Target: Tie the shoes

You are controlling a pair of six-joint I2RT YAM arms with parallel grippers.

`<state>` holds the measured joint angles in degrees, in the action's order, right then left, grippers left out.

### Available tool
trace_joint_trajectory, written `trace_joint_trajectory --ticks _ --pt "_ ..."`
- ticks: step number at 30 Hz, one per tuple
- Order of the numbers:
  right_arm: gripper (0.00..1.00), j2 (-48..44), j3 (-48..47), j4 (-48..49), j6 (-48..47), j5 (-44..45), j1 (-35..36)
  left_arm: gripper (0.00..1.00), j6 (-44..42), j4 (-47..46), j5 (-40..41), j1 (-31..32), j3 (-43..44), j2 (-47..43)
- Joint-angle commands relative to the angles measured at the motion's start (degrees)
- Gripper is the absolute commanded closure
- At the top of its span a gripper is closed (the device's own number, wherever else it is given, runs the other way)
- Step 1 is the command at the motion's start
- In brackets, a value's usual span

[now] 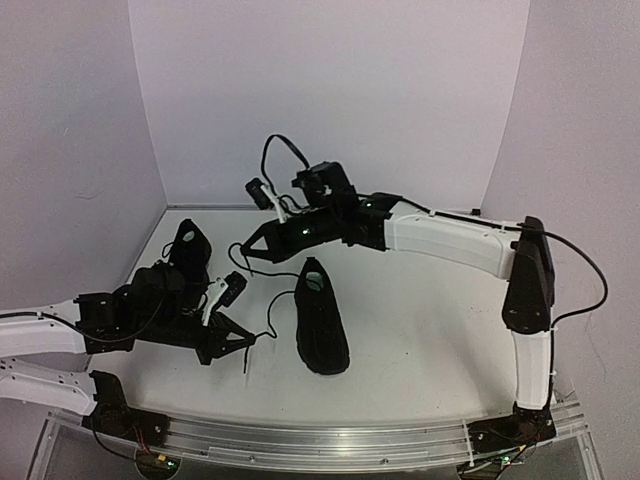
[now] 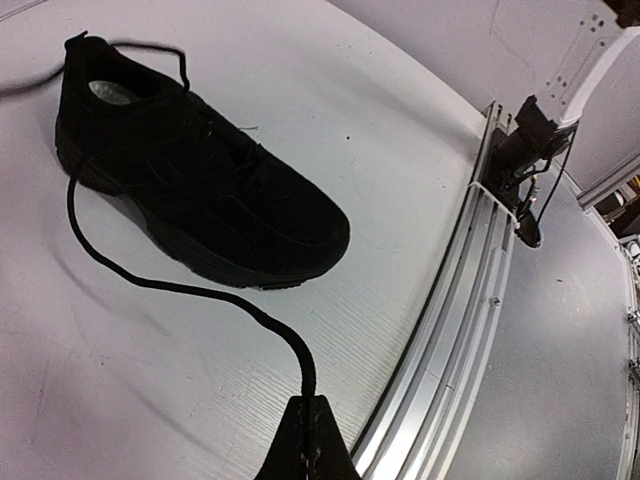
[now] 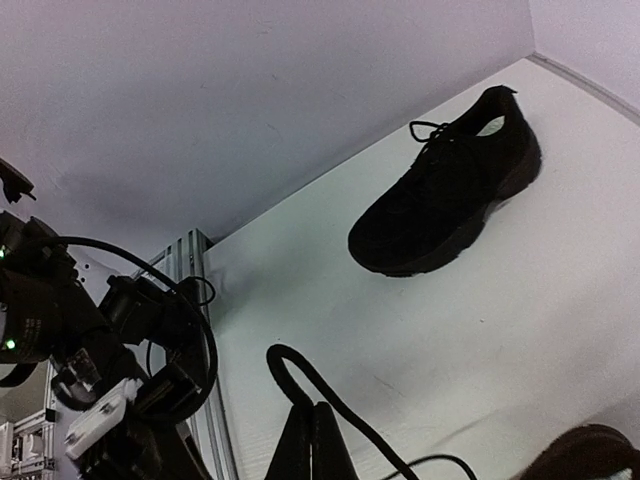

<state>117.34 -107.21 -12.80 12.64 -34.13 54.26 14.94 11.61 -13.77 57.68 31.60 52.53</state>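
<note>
Left wrist: lace (image 2: 306, 365) apparently between jaws

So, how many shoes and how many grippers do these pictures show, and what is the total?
Shoes: 2 (middle shoe, left shoe)
Grippers: 2 (left gripper, right gripper), each shut on a lace
Total: 4

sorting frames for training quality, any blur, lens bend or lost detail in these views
Top external: even lilac light, soft shadows, the middle shoe nearly featureless black. Left wrist: wide lens bows the rail; the lace is sharp by the left gripper, smeared at the top left. Right wrist: tilted view, the far shoe a dark silhouette.
</note>
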Motion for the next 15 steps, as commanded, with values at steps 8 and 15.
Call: trace_joint_trajectory --ticks 8,15 --pt "0.47 3.5 -4.0 4.5 3.8 0.1 2.0 1.00 -1.1 -2.5 -4.4 0.4 2.0 0.1" --pt "0.45 -9.5 9.4 4.3 3.3 1.0 -4.2 1.00 -1.8 -4.3 -2.9 0.4 8.1 8.3"
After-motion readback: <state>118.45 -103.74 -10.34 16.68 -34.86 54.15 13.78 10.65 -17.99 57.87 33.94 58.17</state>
